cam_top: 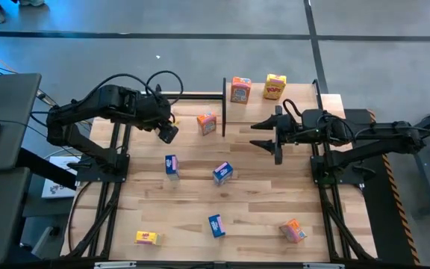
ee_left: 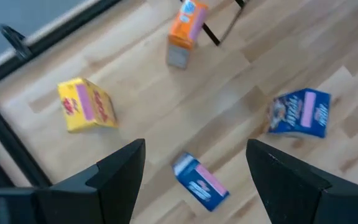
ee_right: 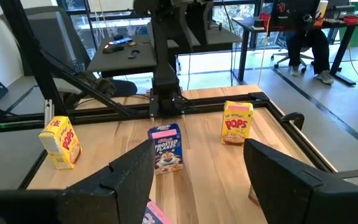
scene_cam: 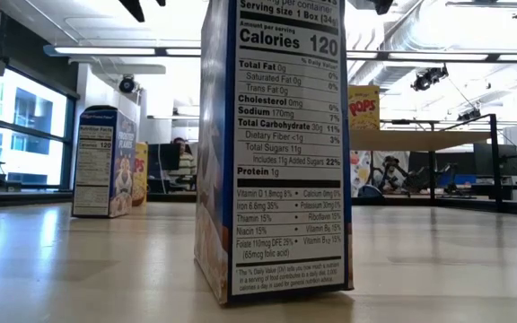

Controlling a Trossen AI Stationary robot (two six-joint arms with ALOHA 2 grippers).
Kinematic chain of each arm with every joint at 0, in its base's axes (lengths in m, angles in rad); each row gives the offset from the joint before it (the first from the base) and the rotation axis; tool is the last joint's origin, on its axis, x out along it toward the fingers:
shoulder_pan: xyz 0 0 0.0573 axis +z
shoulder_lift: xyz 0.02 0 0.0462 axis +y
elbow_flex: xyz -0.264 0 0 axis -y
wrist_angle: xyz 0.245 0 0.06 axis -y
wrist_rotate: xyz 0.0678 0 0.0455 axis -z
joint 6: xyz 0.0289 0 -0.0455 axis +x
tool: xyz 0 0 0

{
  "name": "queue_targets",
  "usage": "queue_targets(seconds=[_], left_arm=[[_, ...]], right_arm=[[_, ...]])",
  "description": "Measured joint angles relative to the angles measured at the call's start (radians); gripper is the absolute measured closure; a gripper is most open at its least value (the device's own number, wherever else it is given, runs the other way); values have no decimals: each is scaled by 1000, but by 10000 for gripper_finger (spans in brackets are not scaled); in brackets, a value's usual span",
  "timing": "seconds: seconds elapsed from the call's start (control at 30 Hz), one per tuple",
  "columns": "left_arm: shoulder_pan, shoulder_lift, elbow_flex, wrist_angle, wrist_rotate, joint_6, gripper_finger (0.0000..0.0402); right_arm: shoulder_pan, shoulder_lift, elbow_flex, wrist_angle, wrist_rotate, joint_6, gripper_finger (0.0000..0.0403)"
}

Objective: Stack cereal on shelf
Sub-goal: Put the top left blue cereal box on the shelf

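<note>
High view shows the left end effector hanging above the bench with jaws spread and nothing in them, just above and beside a blue box; the right end effector is likewise spread and empty, poised beside the shelf. Two boxes, an orange one and a yellow one, sit on the shelf; an orange box stands near its black upright, and the rest lie scattered across the bench. The main risk, I judge, is a descending finger clipping a light upright box and toppling or skidding it instead of straddling it. The orange box by the upright leaves little room on that side, so a jaw could strike the metal. A yellow box and another orange box lie close to the bench's near edge and could be nudged off. Mid-bench is occupied by blue boxes.
</note>
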Motion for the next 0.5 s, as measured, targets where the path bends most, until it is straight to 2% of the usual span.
queue_targets(seconds=[0.3,0.5], left_arm=[[-48,51,0,0,42,-246,130],[-76,115,0,0,63,-288,130]], right_arm=[[0,0,0,-70,76,25,164],[0,0,0,-104,88,25,164]])
